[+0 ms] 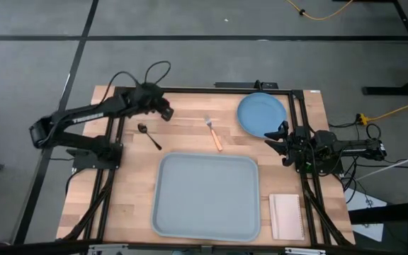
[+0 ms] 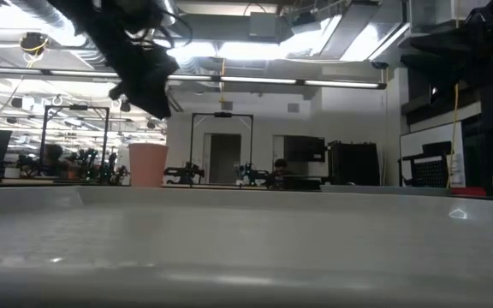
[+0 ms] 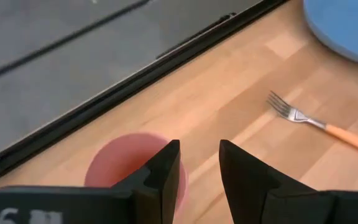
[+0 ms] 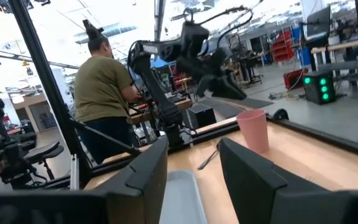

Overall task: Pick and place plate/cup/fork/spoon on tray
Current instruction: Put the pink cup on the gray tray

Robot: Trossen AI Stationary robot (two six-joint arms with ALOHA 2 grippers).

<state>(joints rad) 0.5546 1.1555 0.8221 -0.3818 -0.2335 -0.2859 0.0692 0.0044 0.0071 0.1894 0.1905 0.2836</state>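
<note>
Pale butcher-block wood planks form the table [image 1: 129, 184], where the smooth, round-cornered blue-grey tray [image 1: 205, 196] lies empty at the near middle, the round flat blue plate [image 1: 261, 113] sits at the far right, the orange-handled fork [image 1: 213, 132] lies between plate and slim dark metal spoon [image 1: 148, 134], and a white rectangular pad [image 1: 286, 216] rests just right of the tray. Above the far left edge, the left gripper [image 3: 199, 171] hovers over the small pink-red plastic cup [image 3: 124, 163], its dark fingers parted and holding nothing. At the right edge near the plate, the right gripper [image 4: 191, 165] waits with fingers partly open, a person in an olive shirt [image 4: 107, 93] visible beyond.
</note>
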